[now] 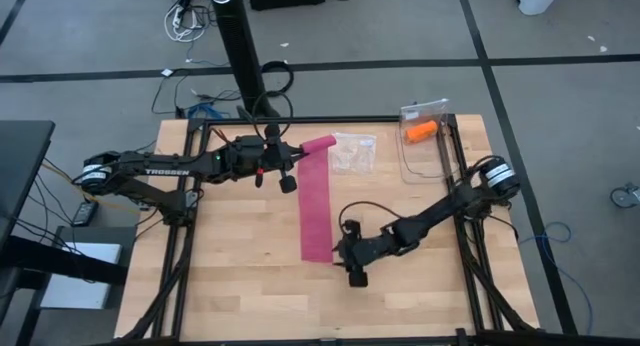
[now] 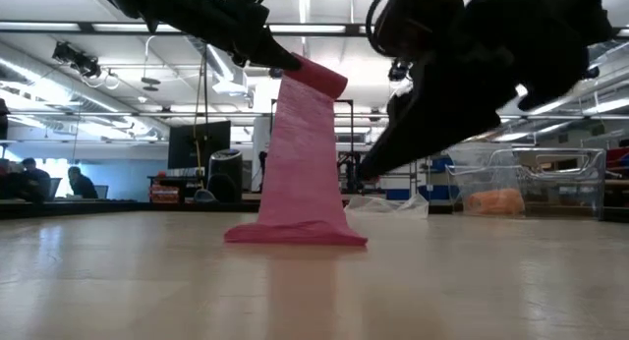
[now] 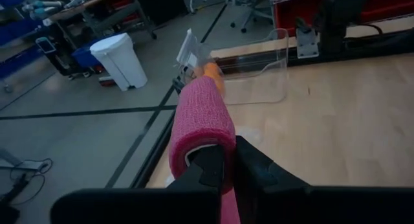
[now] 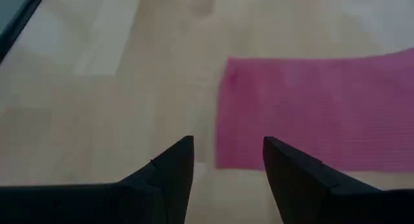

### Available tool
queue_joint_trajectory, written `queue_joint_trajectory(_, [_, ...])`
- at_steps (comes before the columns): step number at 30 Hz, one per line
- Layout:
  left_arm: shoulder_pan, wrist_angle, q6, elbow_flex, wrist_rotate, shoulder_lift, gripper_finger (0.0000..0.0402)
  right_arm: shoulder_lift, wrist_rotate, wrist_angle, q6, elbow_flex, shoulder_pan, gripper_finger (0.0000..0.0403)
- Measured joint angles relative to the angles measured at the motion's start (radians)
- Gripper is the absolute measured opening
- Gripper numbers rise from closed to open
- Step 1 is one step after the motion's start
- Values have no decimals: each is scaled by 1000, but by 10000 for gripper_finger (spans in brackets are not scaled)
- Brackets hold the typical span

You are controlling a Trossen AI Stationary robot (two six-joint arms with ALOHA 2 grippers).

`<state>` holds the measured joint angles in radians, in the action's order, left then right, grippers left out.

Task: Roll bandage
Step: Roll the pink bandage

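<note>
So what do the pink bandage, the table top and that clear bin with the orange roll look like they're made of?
Pink bandage: soft knitted or woven stretch fabric, matte; a fine ribbed weave shows and it drapes limply.
Table top: pale wood, probably butcher-block planks, with a satin finish; seams and grain are visible.
Clear bin: hard transparent plastic, likely acrylic, glossy; the orange roll shows through its walls.

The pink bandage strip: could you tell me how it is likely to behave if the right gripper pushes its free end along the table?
The bandage is probably floppy: in the low view it hangs from the left gripper, shut on the rolled end, and bunches where it meets the table. Pushed by the open right gripper, its free end would likely wrinkle rather than slide. It looks light.
</note>
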<state>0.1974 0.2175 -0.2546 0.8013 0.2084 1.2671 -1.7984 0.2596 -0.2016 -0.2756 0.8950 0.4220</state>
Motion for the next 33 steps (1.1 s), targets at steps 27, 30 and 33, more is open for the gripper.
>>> queue_joint_trajectory(27, [2,3,5,0,40,3,21,-161,-14,-175,-20,40,-26,9])
queue_joint_trajectory(30, [12,-24,8,0,42,3,21,-140,-18,-96,0,101,-2,7])
queue_joint_trajectory(33, [14,-34,8,-6,42,3,21,-109,28,24,48,181,27,3])
